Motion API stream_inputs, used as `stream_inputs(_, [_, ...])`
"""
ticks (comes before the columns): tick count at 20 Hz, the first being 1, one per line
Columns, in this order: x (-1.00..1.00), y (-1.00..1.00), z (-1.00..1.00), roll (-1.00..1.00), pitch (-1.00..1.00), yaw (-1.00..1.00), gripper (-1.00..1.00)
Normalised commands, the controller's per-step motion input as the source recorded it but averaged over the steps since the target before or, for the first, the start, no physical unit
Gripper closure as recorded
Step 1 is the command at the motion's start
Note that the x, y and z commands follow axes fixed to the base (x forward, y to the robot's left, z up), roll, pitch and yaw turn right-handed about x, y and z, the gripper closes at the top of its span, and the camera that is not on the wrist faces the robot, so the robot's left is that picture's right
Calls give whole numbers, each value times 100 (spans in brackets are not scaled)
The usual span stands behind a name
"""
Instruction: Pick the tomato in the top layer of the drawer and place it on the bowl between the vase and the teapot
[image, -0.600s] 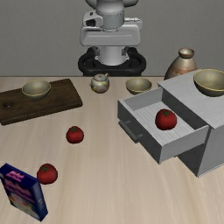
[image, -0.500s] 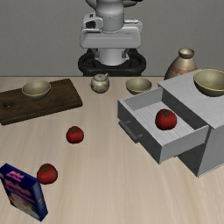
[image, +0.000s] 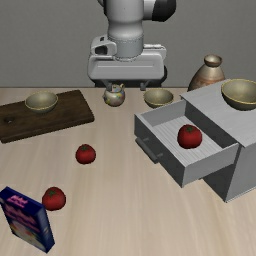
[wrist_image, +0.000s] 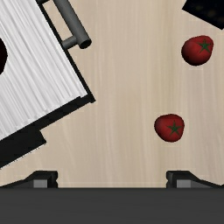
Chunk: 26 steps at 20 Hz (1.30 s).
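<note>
Wrist view: your pincer (wrist_image: 114, 178) stands wide open, empty | exterior view: tomato (image: 189, 136) lies in the open drawer (image: 166, 152), not yet picked | bowl (image: 158, 98) at far edge of the counter (image: 110, 195) is empty.

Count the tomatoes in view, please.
3. One tomato lies in the open drawer; one on the table; one beside the box. Others may be hidden inside the cabinet.
</note>
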Motion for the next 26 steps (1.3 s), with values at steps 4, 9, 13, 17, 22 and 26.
stream_inputs(4, [0,100,0,0,0,0,-100])
stream_inputs(9, [0,100,0,0,0,0,-100])
stream_inputs(13, [25,75,0,0,0,0,-100])
stream_inputs(17, [100,0,0,0,0,0,-100])
stream_inputs(22, [60,20,-20,0,0,0,-100])
stream_inputs(26, [0,0,-100,0,0,0,-100])
